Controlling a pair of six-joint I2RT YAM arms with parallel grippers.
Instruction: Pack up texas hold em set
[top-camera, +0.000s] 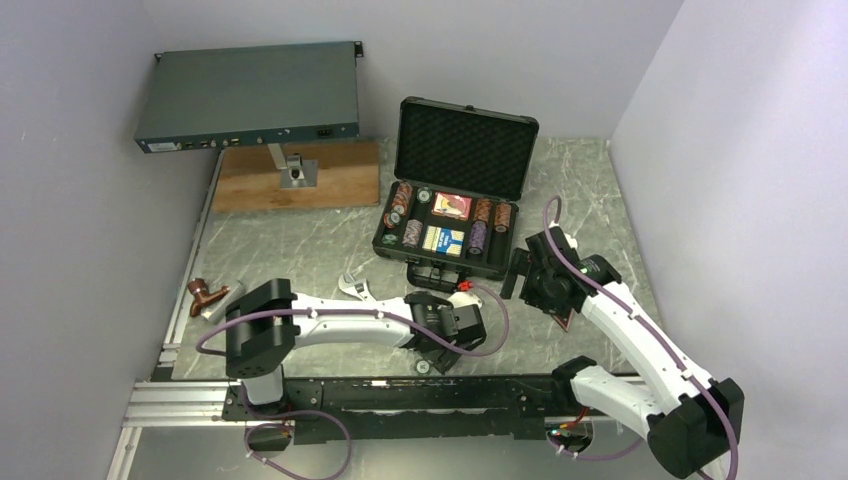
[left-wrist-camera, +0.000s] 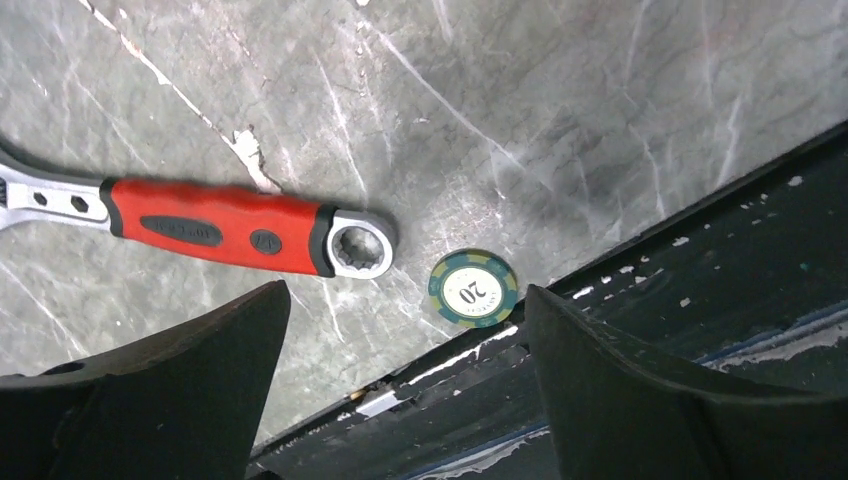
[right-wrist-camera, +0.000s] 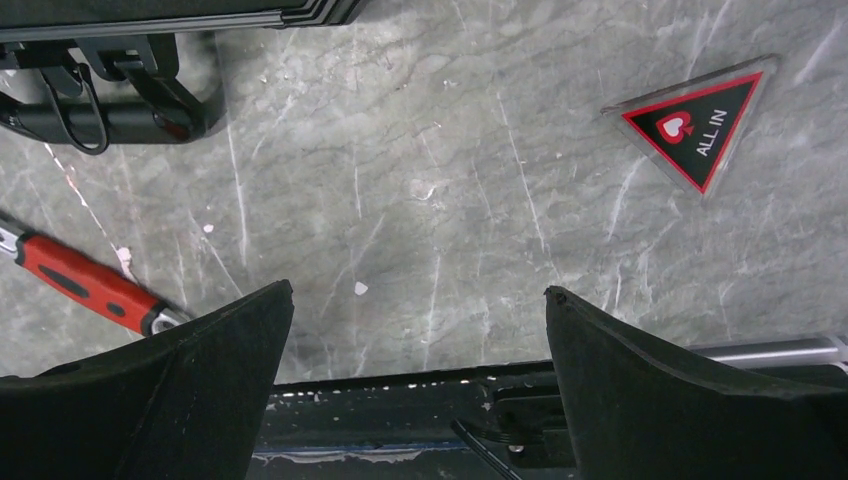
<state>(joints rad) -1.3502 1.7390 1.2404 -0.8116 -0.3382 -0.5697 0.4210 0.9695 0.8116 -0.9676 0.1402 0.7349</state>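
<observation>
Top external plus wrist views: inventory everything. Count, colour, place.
Black hard-shell case with foam lining: 1, open, on the grey table.
Striped round poker chips: several rows, mixed colours, in the case.
Red card deck: 1, in the case.
Blue card deck: 1, in the case.
Loose green round chip marked 20: 1, table's near edge.
Red-edged black plastic triangle reading ALL IN: 1, table, outside the case.
Red-handled metal wrench: 1, table, beside that chip, not touching.
Dark-grey flat rack box: 1, back left, above a brown wooden board.
Small brown item: 1, left table edge, unclear what.
Left gripper: 1, black, open, near the loose chip.
Right gripper: 1, black, open, empty.
</observation>
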